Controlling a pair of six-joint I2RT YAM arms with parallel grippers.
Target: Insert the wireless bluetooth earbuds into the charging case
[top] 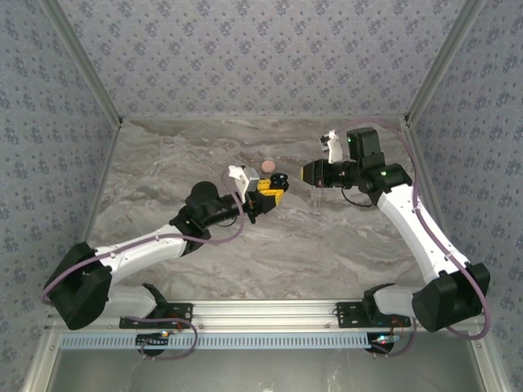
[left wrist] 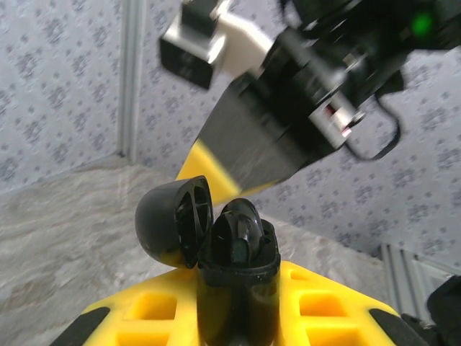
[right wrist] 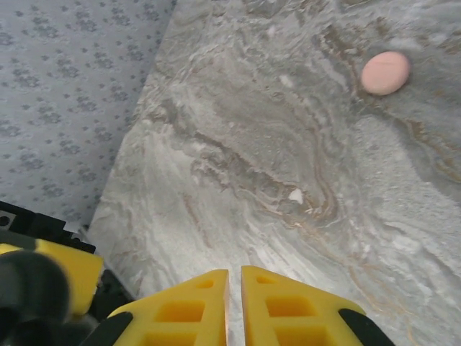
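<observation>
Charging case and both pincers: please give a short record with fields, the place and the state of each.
charging case: black, lid open
left pincer: shut on the charging case
right pincer: fingers almost together, close to the case
pink disc: flat on the table, apart from both pincers

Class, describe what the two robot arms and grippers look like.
White links, black joints and lilac cables form the left arm and right arm. The left gripper and right gripper have yellow-tipped fingers with square recesses. A green light marks the right wrist.
</observation>
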